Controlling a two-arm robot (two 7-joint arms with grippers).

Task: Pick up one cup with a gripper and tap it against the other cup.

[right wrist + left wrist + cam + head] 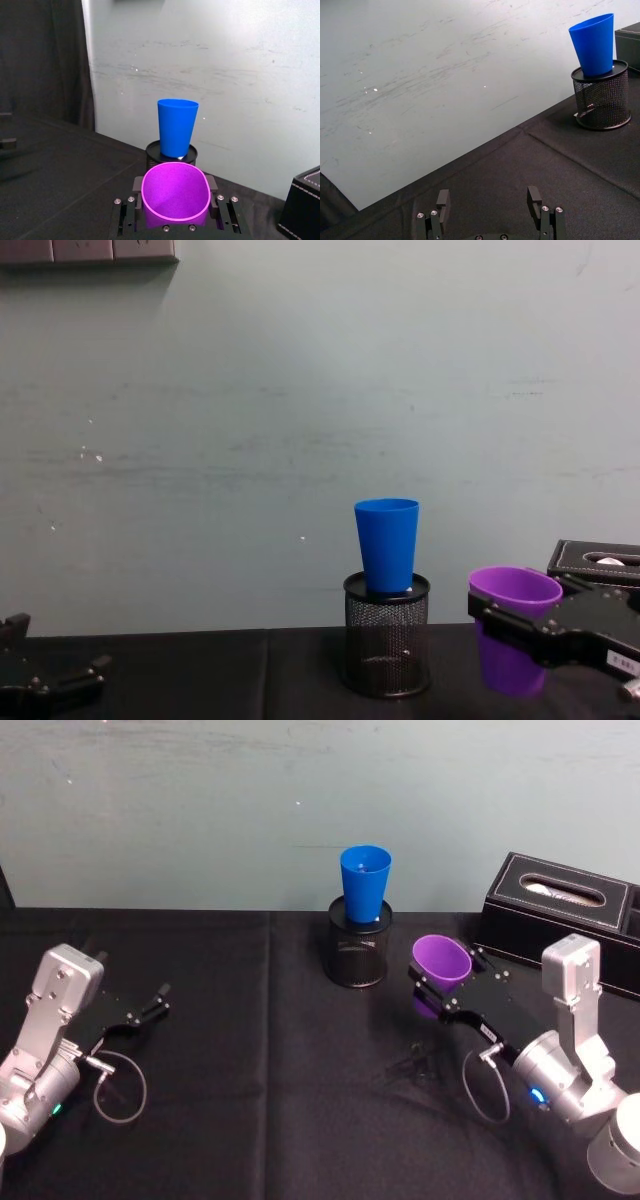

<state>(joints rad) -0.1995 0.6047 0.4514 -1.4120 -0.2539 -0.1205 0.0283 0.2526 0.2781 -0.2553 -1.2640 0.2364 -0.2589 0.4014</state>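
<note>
Blue cup (387, 540) foot in view on top of mesh holder (386, 650), black box (560, 915) cropped by head view's right edge

Two plastic cups were in view: one purple cup (442, 960) and one blue cup (364, 880). There was one black wire-mesh pen holder (358, 958) and one black tissue box (560, 915). Two robot grippers were counted, one left gripper (160, 998) and one right gripper (445, 977). There was one black-covered table (250, 1070).
</note>
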